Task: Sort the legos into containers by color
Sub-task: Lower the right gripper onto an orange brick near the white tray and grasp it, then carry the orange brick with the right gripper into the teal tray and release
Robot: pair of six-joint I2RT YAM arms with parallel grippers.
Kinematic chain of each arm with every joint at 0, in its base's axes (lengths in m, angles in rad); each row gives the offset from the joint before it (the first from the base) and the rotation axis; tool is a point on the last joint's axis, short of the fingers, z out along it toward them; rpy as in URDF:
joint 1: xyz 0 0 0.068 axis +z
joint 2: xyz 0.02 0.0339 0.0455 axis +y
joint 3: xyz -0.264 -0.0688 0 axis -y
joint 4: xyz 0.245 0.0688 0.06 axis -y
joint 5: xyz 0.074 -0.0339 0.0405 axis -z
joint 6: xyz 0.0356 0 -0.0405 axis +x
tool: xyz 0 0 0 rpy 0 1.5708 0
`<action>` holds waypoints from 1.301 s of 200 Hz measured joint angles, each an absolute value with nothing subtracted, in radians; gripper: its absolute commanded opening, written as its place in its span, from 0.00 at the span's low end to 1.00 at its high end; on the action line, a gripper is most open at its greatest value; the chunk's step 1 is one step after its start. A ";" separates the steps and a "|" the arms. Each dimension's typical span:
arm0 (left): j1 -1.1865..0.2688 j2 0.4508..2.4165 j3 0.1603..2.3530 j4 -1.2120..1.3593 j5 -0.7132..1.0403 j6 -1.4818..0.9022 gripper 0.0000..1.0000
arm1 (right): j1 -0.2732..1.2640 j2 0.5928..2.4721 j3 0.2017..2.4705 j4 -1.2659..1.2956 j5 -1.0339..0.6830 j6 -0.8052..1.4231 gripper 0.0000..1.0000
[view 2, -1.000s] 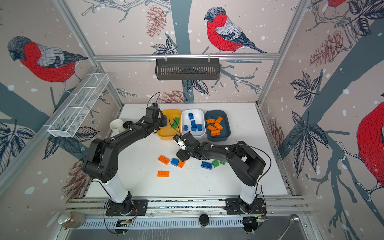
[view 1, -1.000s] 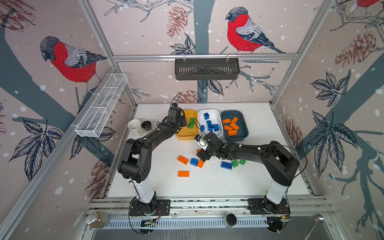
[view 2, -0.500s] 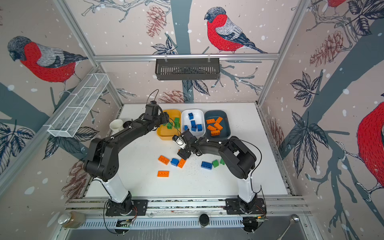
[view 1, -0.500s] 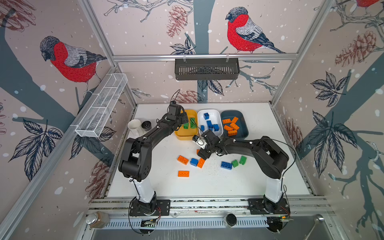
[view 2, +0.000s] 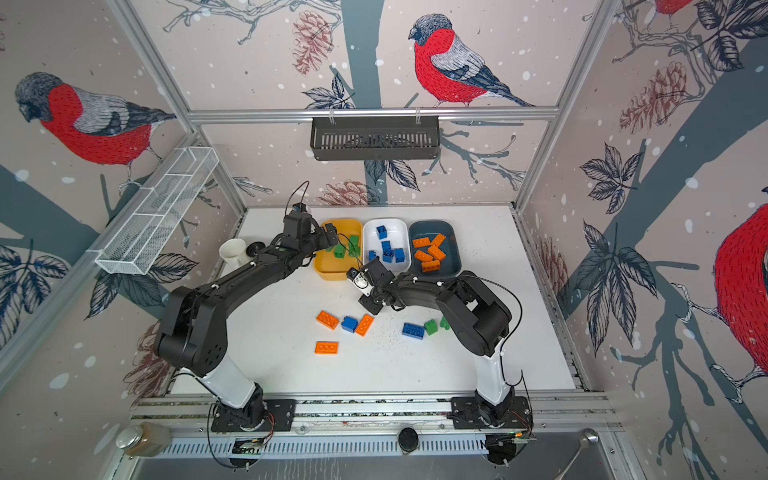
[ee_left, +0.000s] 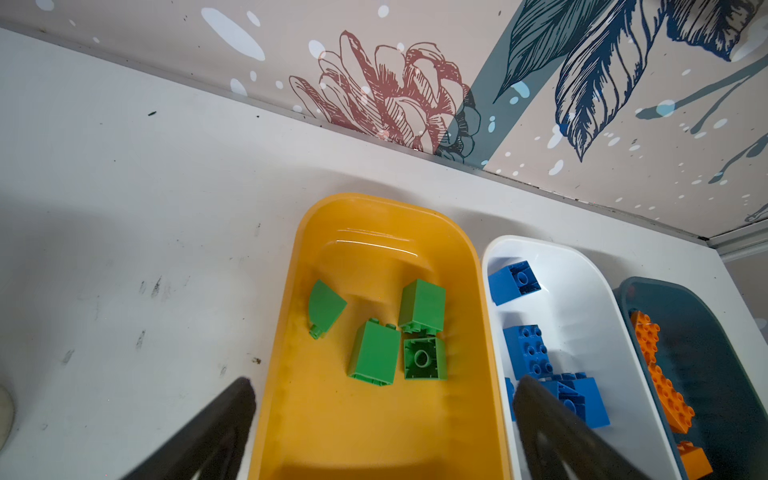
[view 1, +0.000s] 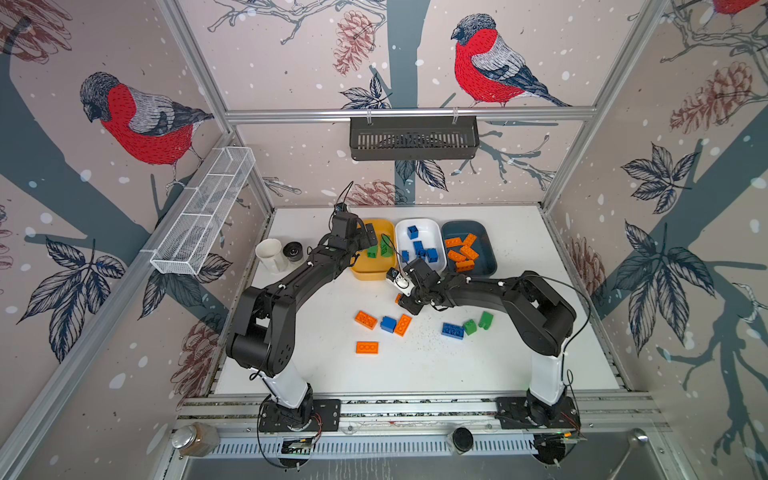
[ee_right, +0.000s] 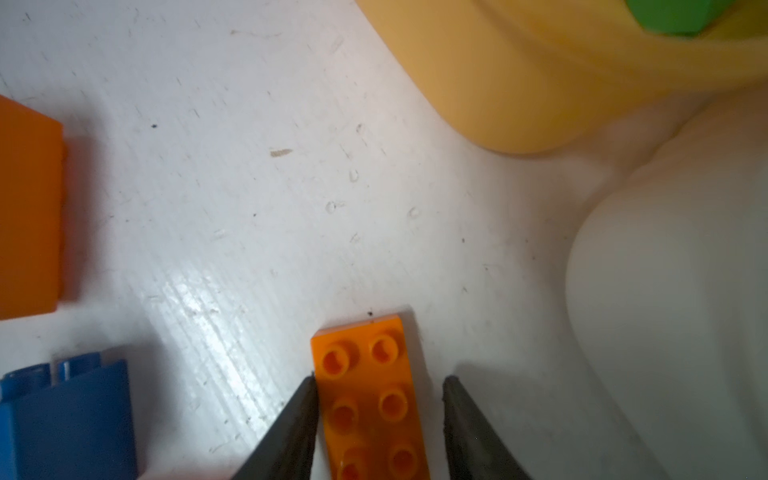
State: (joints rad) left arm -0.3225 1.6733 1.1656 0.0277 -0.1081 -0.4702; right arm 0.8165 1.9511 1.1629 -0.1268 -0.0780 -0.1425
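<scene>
My left gripper [ee_left: 384, 386] hangs open and empty over the yellow tub [ee_left: 374, 216], where several green legos [ee_left: 374, 353] lie. Beside it, the white tub [ee_left: 582, 311] holds blue legos [ee_left: 528, 349] and the teal tub [view 1: 486, 249] holds orange legos [view 1: 461, 253]. My right gripper [ee_right: 381, 380] is down at the table just in front of the tubs, astride a flat orange lego [ee_right: 370, 399]. One finger touches the lego's side and the other stands a small gap off. Orange [view 1: 365, 319], blue [view 1: 453, 330] and green [view 1: 470, 326] legos lie loose on the table.
A white mug [view 1: 269, 254] and a small dark round object [view 1: 293, 252] stand left of the yellow tub. A white mesh basket [view 1: 203, 216] hangs on the left wall and a dark basket [view 1: 413, 137] on the back wall.
My left gripper has gone from shut to wide open over the yellow tub. My right gripper has shifted slightly toward the tubs, and its jaws have narrowed around the orange lego.
</scene>
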 measured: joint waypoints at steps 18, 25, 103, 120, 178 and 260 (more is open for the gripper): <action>-0.323 1.672 1.166 0.038 -0.110 -0.470 0.97 | 0.813 1.951 1.163 -0.130 -0.078 -0.133 0.39; -0.323 1.671 1.166 0.040 -0.112 -0.470 0.97 | 0.813 1.950 1.161 -0.130 -0.078 -0.133 0.37; -0.323 1.628 1.165 0.048 -0.082 -0.471 0.98 | 0.791 1.858 1.064 -0.160 -0.038 -0.133 0.29; -0.323 1.624 1.164 0.048 -0.082 -0.471 0.98 | 0.775 1.799 1.015 -0.172 -0.022 -0.130 0.27; -0.323 1.619 1.155 0.048 -0.079 -0.471 0.98 | 0.627 1.494 0.830 -0.070 -0.105 -0.075 0.26; -0.323 1.645 1.190 0.016 -0.043 -0.498 0.97 | 0.310 1.526 0.935 0.070 -0.112 0.165 0.29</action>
